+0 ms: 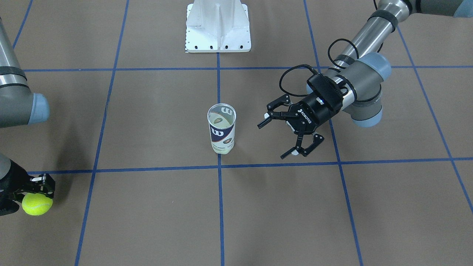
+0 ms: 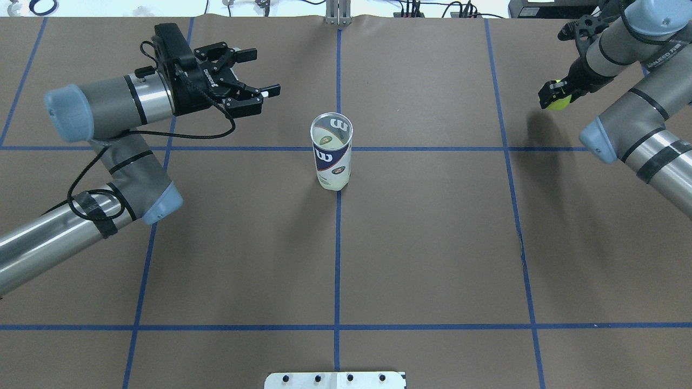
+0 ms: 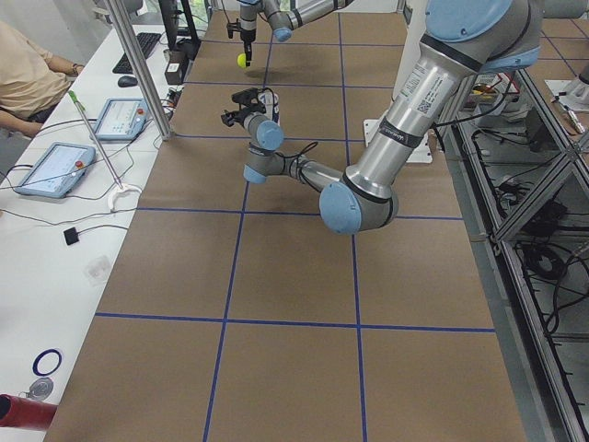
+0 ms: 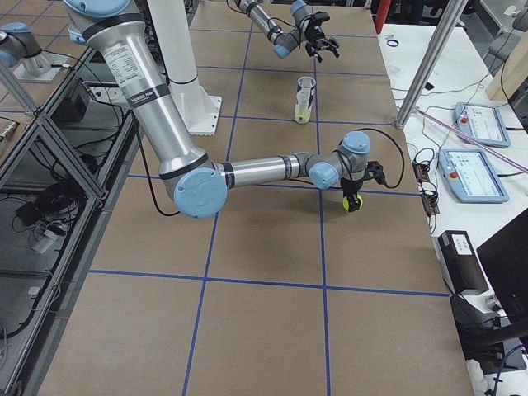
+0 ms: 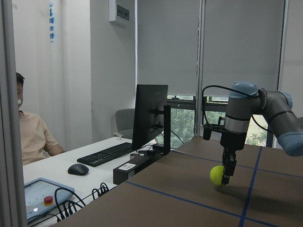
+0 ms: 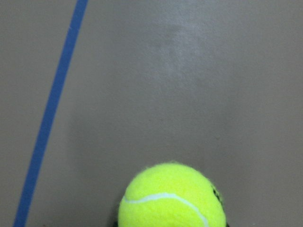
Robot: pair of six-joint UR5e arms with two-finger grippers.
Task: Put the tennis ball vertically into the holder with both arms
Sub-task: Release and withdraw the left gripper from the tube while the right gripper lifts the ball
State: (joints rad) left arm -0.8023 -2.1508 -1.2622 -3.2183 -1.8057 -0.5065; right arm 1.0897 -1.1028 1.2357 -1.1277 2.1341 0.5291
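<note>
The holder (image 1: 221,130), a clear can with a white and navy "W" label, stands upright and open at the table's middle; it also shows in the overhead view (image 2: 331,151) and the right view (image 4: 304,100). My left gripper (image 1: 275,139) (image 2: 261,72) is open and empty, lying sideways a short way from the holder. My right gripper (image 1: 37,188) (image 2: 552,97) is shut on a yellow-green tennis ball (image 1: 37,204) (image 2: 559,102) (image 6: 171,197) and holds it above the table far from the holder. The ball also shows in the left wrist view (image 5: 217,175).
A white metal pedestal base (image 1: 218,26) stands at the robot's side of the table. Blue tape lines (image 2: 338,243) grid the brown table. A side bench with tablets (image 4: 474,124), a keyboard (image 5: 106,153) and a seated person (image 3: 28,69) lies beyond the far edge.
</note>
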